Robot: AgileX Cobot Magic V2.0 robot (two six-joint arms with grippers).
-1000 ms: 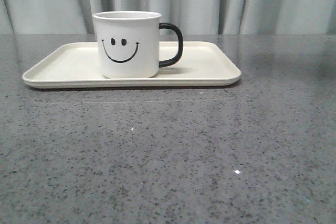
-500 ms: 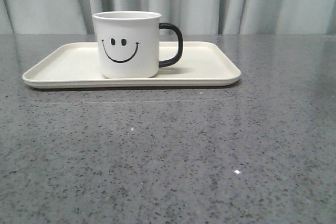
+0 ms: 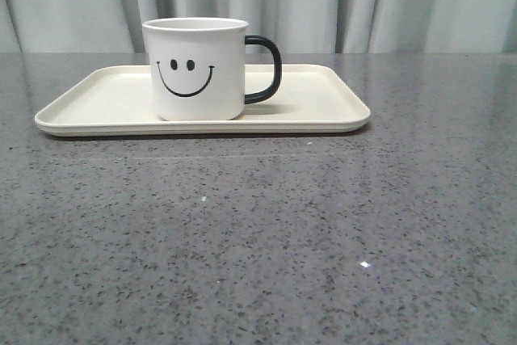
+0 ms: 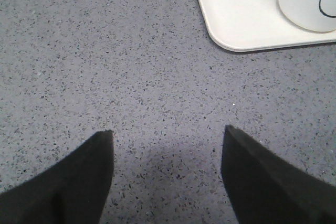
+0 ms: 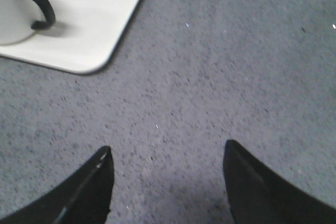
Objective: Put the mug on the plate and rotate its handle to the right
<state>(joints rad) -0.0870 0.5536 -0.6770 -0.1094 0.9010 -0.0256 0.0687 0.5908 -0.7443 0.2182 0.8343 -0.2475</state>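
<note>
Mug (image 3: 195,69) is standing upright on the plate (image 3: 323,107), left of centre (smiley facing camera), handle (image 3: 266,69) pointing right. Plate is lying lengthwise across the speckled grey table (image 3: 258,240). Left gripper (image 4: 165,148) and right gripper (image 5: 165,163) are hovering open over bare tabletop, holding nothing.

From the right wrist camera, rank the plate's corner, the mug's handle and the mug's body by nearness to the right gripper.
1. Plate: its rounded corner is nearest the open right gripper.
2. Handle: farther in, over the plate.
3. Mug: farthest, at the picture's edge.
</note>
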